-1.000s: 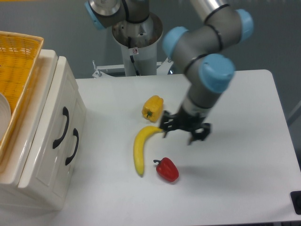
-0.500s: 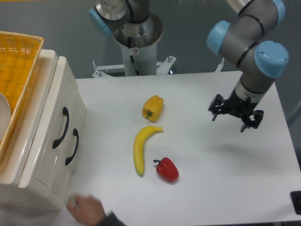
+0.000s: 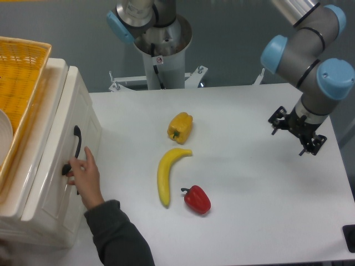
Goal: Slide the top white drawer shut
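Observation:
The white cabinet (image 3: pixel 39 183) stands at the table's left edge, and the top white drawer (image 3: pixel 60 130) shows its front panel with a curved black handle (image 3: pixel 76 138). I cannot tell whether the drawer sits flush. A person's hand (image 3: pixel 84 173) rests on the drawer fronts, covering the lower end of that handle and the second handle below it. My gripper (image 3: pixel 292 136) hangs open over the far right of the table, far from the cabinet, with nothing between its fingers.
A woven yellow-orange basket (image 3: pixel 19 83) sits on top of the cabinet. A yellow pepper (image 3: pixel 180 127), a banana (image 3: pixel 165 174) and a red pepper (image 3: pixel 197 199) lie mid-table. The person's dark sleeve (image 3: pixel 119 238) reaches in from the front.
My gripper has swung from beside the banana to the far right of the table. A person's hand came in from the front edge and now rests on the drawer handles.

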